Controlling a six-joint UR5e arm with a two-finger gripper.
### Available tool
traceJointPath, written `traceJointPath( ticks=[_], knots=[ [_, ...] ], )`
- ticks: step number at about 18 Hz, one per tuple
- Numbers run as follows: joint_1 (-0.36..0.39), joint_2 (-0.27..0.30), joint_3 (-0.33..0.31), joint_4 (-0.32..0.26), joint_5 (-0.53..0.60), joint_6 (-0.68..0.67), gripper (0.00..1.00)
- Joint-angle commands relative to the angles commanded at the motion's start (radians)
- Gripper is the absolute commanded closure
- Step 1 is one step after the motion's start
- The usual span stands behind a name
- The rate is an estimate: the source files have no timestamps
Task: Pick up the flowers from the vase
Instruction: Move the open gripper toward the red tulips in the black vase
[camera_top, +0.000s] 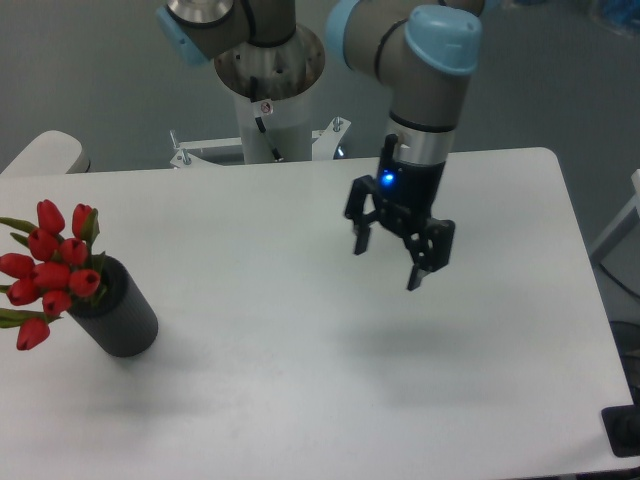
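Red tulip buds, the flowers (50, 265), stand bunched in the vase (122, 312), a dark grey cylinder at the far left of the white counter (300, 400). The vase tilts toward the left, so the buds and their green leaves lean over the counter toward the picture's left edge. The robot arm's hand (388, 263) hangs above the middle of the counter, well apart from the vase, its two black fingers spread wide with nothing between them. A blue light glows on its wrist. By this view the task has barely begun: the flowers sit untouched in the vase. What is left, it seems, is the whole reach across to the left, the grasp and the lift.
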Motion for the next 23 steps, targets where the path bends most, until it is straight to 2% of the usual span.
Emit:
traceJointPath(
  ticks=[6,13,17,21,23],
  knots=[
    [-0.006,0.066,-0.103,0.0,-0.183,-0.117,0.0],
    [-0.101,0.127,-0.218,0.003,-0.2,-0.197,0.0],
    [-0.182,0.126,-0.244,0.018,-0.2,-0.215,0.0],
    [-0.241,0.1,-0.271,0.106,-0.201,-0.177,0.0],
    [-0.267,0.092,-0.276,0.112,-0.201,-0.175,0.0]
  ],
)
